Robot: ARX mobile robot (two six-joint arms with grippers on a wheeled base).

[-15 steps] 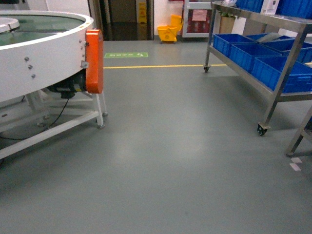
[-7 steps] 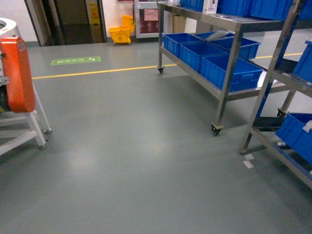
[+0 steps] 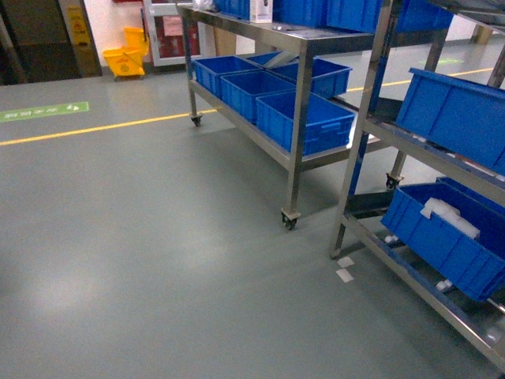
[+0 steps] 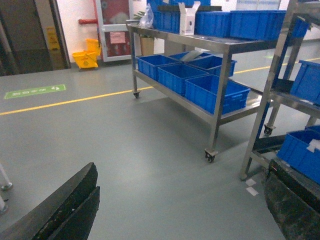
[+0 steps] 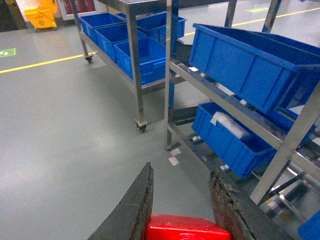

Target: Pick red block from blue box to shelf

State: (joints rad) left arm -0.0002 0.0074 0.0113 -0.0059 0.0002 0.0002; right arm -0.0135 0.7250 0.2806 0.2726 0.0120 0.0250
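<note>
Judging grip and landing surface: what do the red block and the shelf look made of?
Red block: glossy plastic, judging by its smooth highlights. Shelf: likely stainless steel, with shiny grey posts and rails. The right gripper is shut on the block.

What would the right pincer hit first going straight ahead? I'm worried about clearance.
Probably the steel shelf and its lower blue crate; bare floor lies before them. Depth is unclear. The right pincer holds the red block.

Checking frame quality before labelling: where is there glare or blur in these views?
Head view: soft ceiling-light glare on the grey floor, slight softness. Left wrist view: gripper fingers blurred close up. Right wrist view: sharp, with a highlight on the red block.
</note>
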